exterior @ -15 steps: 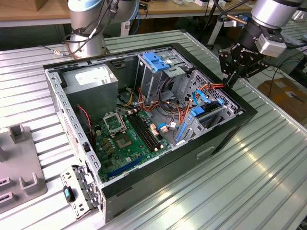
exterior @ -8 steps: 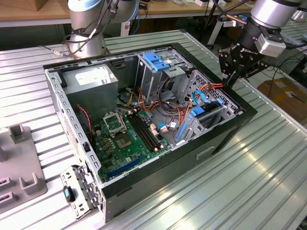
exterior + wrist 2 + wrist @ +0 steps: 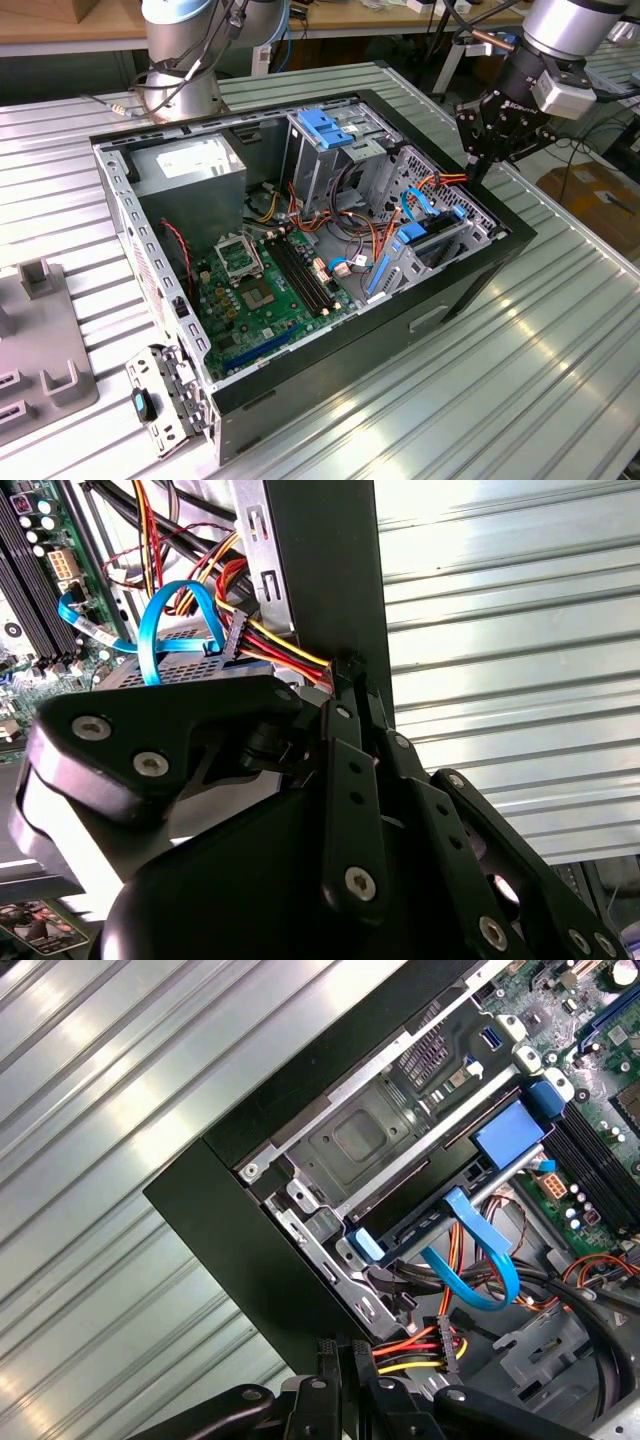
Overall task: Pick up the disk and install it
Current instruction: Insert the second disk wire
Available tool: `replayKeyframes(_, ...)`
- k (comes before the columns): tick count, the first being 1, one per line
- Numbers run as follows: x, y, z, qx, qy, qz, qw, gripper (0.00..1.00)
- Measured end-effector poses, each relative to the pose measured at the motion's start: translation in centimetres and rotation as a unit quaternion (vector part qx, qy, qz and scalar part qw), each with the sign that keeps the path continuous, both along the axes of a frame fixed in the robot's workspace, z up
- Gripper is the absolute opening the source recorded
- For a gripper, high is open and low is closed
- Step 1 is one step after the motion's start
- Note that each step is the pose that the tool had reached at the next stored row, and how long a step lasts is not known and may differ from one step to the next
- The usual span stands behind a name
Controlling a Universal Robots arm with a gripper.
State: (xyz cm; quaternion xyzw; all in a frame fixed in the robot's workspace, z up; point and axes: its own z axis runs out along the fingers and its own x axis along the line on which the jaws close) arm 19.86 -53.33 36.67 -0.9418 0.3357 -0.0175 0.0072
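The gripper [image 3: 350, 680] is hanging at the rim of the computer case [image 3: 325, 570]. Its two fingers [image 3: 338, 742] are lying closed with wires between them. In the second wrist view their tips are holding the red, yellow and black wires [image 3: 285, 650] where those enter the power plug [image 3: 233, 637].

Just beyond the plug, the disk [image 3: 195, 667] is lying flat in its bay under the looping blue cable [image 3: 160, 615], so it looks already seated or nearly so. In the exterior view its blue rails [image 3: 415, 237] are showing below the fingertips.

The tips should be keeping off the cable loop.

Farther off, the motherboard [image 3: 270, 280] is lying on the case floor.
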Motion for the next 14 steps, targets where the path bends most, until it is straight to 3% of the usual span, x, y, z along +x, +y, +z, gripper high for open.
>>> replayKeyframes(7, -0.04, 0.0, 0.0, 0.0, 0.0, 0.0, 1.0, 0.18)
replayKeyframes(8, -0.04, 0.0, 0.0, 0.0, 0.0, 0.0, 1.0, 0.24)
replayKeyframes(14, 0.05, 0.31, 0.0, 0.0, 0.0, 0.001, 1.0, 0.24)
